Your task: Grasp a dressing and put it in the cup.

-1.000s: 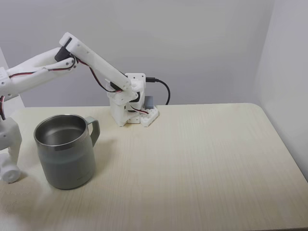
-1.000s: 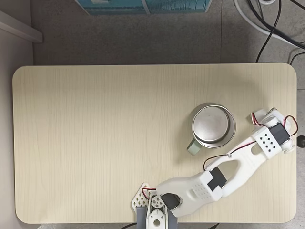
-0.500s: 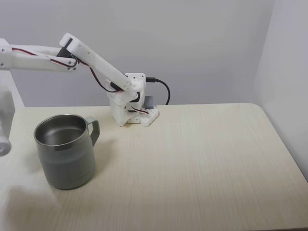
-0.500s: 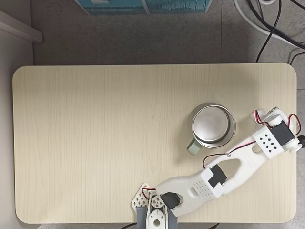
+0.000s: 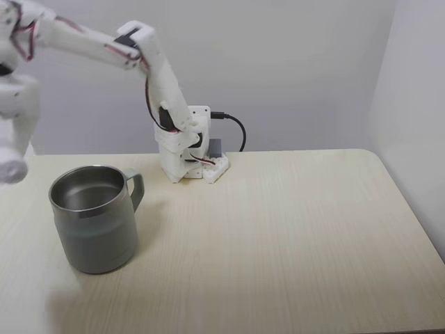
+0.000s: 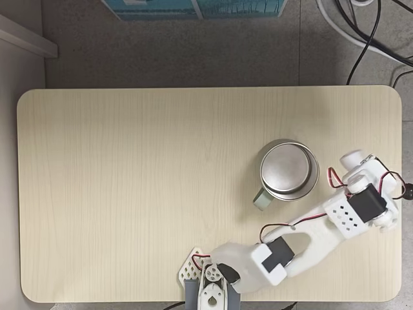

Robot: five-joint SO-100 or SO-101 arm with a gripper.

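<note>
The cup [image 5: 94, 223], a grey-green metal mug with a shiny steel inside, stands upright on the table, its handle toward the arm's base; from above, the cup [image 6: 288, 169] looks empty. My gripper [image 5: 10, 161] hangs in the air at the left edge, above rim height and beside the cup. It is shut on the dressing [image 5: 10, 170], a small white roll at its tip. From above, the gripper [image 6: 356, 165] and the dressing [image 6: 352, 158] sit just right of the cup's rim, outside it.
The arm's base [image 5: 188, 153] stands at the table's back edge with a black cable [image 5: 236, 129] behind it. The pale wooden table [image 6: 129, 181] stretches wide to the left of the cup. A blue box [image 6: 193, 8] and cables [image 6: 368, 39] lie on the floor beyond the table.
The arm has lifted the gripper from table level up past the cup's rim. From above it has drawn slightly toward the cup.
</note>
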